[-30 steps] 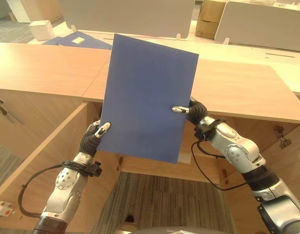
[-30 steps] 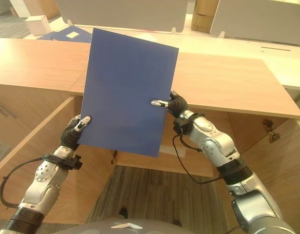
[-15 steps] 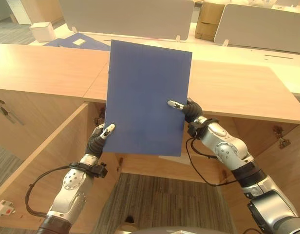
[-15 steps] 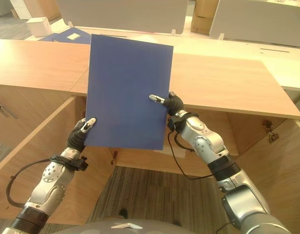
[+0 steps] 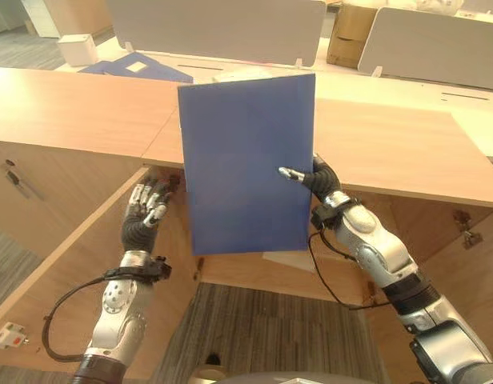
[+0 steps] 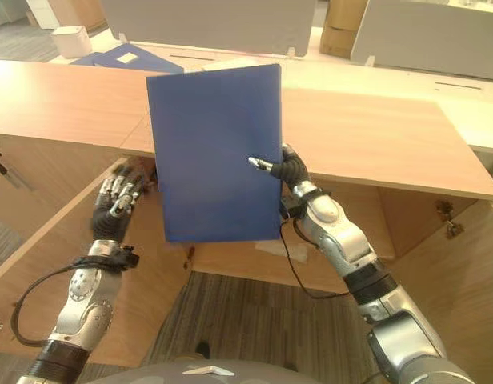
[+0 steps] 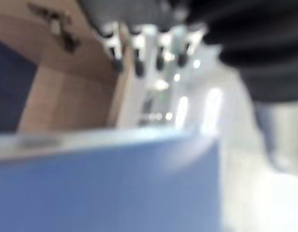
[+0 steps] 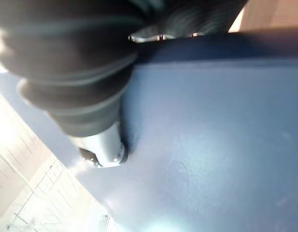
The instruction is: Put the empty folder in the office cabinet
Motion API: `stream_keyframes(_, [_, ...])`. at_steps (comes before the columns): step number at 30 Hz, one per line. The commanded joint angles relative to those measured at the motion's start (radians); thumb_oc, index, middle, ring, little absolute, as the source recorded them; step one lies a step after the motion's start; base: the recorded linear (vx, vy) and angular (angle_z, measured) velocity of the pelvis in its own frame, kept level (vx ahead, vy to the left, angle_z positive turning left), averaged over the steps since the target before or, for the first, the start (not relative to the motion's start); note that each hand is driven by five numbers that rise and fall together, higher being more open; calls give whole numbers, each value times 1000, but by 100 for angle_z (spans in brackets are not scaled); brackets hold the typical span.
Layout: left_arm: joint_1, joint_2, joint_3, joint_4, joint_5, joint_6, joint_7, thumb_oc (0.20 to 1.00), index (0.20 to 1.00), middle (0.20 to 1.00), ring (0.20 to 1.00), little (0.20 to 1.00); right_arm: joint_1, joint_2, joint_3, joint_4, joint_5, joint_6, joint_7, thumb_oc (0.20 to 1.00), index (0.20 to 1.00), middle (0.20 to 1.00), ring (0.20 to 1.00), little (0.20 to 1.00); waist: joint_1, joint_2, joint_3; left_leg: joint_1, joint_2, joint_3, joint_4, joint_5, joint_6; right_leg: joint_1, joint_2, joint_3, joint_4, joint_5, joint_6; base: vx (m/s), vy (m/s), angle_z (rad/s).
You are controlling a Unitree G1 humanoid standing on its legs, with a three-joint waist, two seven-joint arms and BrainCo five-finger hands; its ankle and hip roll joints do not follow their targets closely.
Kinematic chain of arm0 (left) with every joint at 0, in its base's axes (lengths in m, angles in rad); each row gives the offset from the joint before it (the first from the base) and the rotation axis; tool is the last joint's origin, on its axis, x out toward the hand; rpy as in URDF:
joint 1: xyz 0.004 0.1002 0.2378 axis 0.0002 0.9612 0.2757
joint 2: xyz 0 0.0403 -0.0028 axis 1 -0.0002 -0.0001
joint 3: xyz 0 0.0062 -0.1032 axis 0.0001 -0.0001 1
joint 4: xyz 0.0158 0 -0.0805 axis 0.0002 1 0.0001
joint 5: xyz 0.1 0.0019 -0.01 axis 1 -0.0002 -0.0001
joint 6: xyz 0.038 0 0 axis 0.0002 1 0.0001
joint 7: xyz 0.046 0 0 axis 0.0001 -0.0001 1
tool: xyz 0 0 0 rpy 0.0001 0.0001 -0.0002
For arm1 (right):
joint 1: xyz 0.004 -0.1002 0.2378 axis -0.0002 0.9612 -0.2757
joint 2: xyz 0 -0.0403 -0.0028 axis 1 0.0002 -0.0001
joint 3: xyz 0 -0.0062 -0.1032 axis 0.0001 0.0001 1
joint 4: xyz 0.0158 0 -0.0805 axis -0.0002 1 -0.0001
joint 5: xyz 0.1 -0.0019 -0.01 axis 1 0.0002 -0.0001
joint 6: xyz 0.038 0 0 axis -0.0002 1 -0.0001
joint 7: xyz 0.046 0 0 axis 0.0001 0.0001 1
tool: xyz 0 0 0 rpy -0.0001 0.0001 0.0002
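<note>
Blue folder (image 5: 246, 164) at frame centre, pinched at its edge by right hand (image 5: 310, 177); left hand (image 5: 144, 210) free, fingers apart (thick, stiff).

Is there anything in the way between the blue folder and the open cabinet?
Nothing visible blocks it. The right hand pinches the blue folder upright in front of the open cabinet under the desktop. The left hand hangs open beside the folder, by the cabinet door, off to the side of the opening.
</note>
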Motion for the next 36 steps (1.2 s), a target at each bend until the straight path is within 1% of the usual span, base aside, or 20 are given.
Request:
stream_keyframes(1, [-45, 19, -2, -30, -54, -71, -25, 1000, 1000, 1000, 1000, 1000, 5, -36, -53, -94, -73, -134, 56, 200, 200, 200, 200, 200, 22, -11, -18, 9, -42, -22, -8, -72, 50, 40, -46, 1, 0, -21, 42, 6, -43, 8])
stream_keyframes(3, [-26, 12, 5, -30, -75, -69, -51, 1000, 1000, 1000, 1000, 1000, 42, -43, -58, -101, -87, -149, 66, 200, 200, 200, 200, 200, 21, -12, -15, 9, -42, -21, -8, -73, 52, 40, -46, 1, 0, -21, 42, 0, 0, 0])
stream_keyframes(5, [15, 1, 11, -23, -99, -73, -66, 1000, 1000, 1000, 1000, 1000, 112, -53, -58, -102, -131, -198, 90, 200, 200, 200, 200, 200, 19, -13, -8, 7, -42, -19, -8, -73, 53, 38, -47, 1, 0, -19, 44, 0, 0, 0])
stream_keyframes(6, [15, 1, 11, -23, -99, -73, -66, 1000, 1000, 1000, 1000, 1000, 112, -53, -58, -102, -131, -198, 90, 200, 200, 200, 200, 200, 19, -13, -8, 7, -42, -19, -8, -73, 53, 38, -47, 1, 0, -19, 44, 0, 0, 0])
stream_keyframes(9, [88, -19, 21, 25, -99, -100, -36, 1000, 1000, 1000, 1000, 1000, 259, -64, -39, -96, -260, -300, 138, 200, 200, 200, 200, 200, 13, -11, 9, 1, -41, -13, -8, -74, 56, 32, -48, 0, 0, -19, 48, 0, 0, 0])
stream_keyframes(13, [151, -52, 67, 87, -170, -107, -23, 1000, 1000, 1000, 1000, 1000, 350, -69, -27, -70, -312, -317, 170, 200, 200, 200, 200, 200, 11, -12, 19, -4, -40, -12, -8, -71, 55, 29, -48, -4, 0, -19, 50, 0, 0, 0])
stream_keyframes(15, [184, -77, 105, 148, -240, -117, 19, 1000, 1000, 1000, 1000, 1000, 400, -64, -22, -28, -355, -342, 183, 200, 200, 200, 200, 200, 11, -15, 26, -7, -41, -16, -8, -70, 56, 28, -48, -5, 0, -19, 51, 0, 0, 0])
stream_keyframes(16, [201, -86, 128, 200, -248, -104, 63, 1000, 1000, 1000, 1000, 1000, 423, -64, -16, 2, -364, -349, 181, 200, 200, 200, 200, 200, 12, -18, 32, -7, -42, -19, -8, -69, 55, 28, -49, -7, 0, -18, 53, 0, 0, 0])
stream_keyframes(18, [219, -107, 162, 315, -271, -29, 47, 1000, 1000, 1000, 1000, 1000, 452, -63, 4, 61, -389, -360, 164, 200, 200, 200, 200, 200, 13, -23, 36, -6, -47, -22, -8, -70, 56, 25, -49, -8, 0, -17, 58, 11, 18, 0])
stream_keyframes(19, [221, -114, 166, 353, -256, -11, 36, 1000, 1000, 1000, 1000, 1000, 457, -63, 10, 81, -389, -366, 156, 200, 200, 200, 200, 200, 12, -25, 37, -4, -48, -20, -8, -71, 57, 24, -49, -7, 0, -15, 60, 19, 100, 0])
stream_keyframes(20, [231, -127, 149, 479, -197, 77, -14, 1000, 1000, 1000, 1000, 1000, 460, -62, 15, 158, -371, -384, 140, 200, 200, 200, 200, 200, 12, -26, 44, 0, -55, -14, -8, -73, 64, 19, -55, -6, 0, -7, 67, 9, 107, 0])
stream_keyframes(22, [236, -139, 128, 601, -131, 102, -41, 1000, 1000, 1000, 1000, 1000, 454, -54, 7, 225, -361, -396, 125, 200, 200, 200, 200, 200, 11, -27, 53, 0, -63, -9, -7, -75, 73, 14, -63, -2, 0, 1, 74, -17, 116, 0])
stream_keyframes(23, [236, -139, 128, 601, -131, 102, -41, 1000, 1000, 1000, 1000, 1000, 454, -54, 7, 225, -361, -396, 125, 200, 200, 200, 200, 200, 11, -27, 53, 0, -63, -9, -7, -75, 73, 14, -63, -2, 0, 1, 74, -47, 137, -1])
stream_keyframes(25, [231, -141, 113, 814, 12, 148, -115, 1000, 1000, 1000, 1000, 1000, 433, -38, -8, 336, -341, -425, 100, 200, 200, 200, 200, 200, 8, -23, 76, -11, -83, -10, 12, -90, 98, 12, -80, 10, 12, 13, 87, -52, 168, -2])
stream_keyframes(27, [231, -141, 113, 814, 12, 148, -115, 1000, 1000, 1000, 1000, 1000, 433, -38, -8, 336, -341, -425, 100, 200, 200, 200, 200, 200, 8, -23, 76, -11, -83, -10, 12, -90, 98, 12, -80, 10, 12, 13, 87, -23, 82, 0])
stream_keyframes(28, [226, -135, 109, 892, 90, 163, -144, 1000, 1000, 1000, 1000, 1000, 427, -25, -24, 372, -338, -432, 90, 200, 200, 200, 200, 200, 3, -21, 81, -25, -92, -9, 30, -96, 112, -5, -96, 13, 51, 12, 92, -92, 252, 3])
stream_keyframes(29, [212, -124, 64, 1042, 214, 125, -193, 1000, 1000, 1000, 1000, 1000, 395, 3, -44, 459, -312, -458, 75, 200, 200, 200, 200, 200, -11, -3, 111, -43, -104, 3, 72, -107, 140, -83, -150, 25, 219, 57, 91, -107, 301, 1])
stream_keyframes(30, [205, -122, 39, 1080, 243, 104, -197, 1000, 1000, 1000, 1000, 1000, 375, 9, -47, 493, -292, -468, 75, 200, 200, 200, 200, 200, -18, 4, 123, -44, -107, 8, 81, -115, 144, -112, -158, 31, 243, 78, 90, -82, 227, 0])
stream_keyframes(35, [184, -110, -3, 1100, 244, 94, -183, 1000, 1000, 1000, 1000, 1000, 344, 23, -49, 528, -295, -465, 65, 200, 200, 200, 200, 200, -45, 12, 137, -29, -114, 27, 96, -149, 140, -155, -143, 44, 169, 94, 92, 50, 36, -35])
stream_keyframes(36, [176, -103, -14, 1093, 234, 97, -189, 1000, 1000, 1000, 1000, 1000, 341, 24, -53, 536, -287, -461, 60, 200, 200, 200, 200, 200, -61, 10, 140, -14, -121, 35, 96, -167, 135, -180, -135, 53, 111, 121, 105, 72, 0, -14])
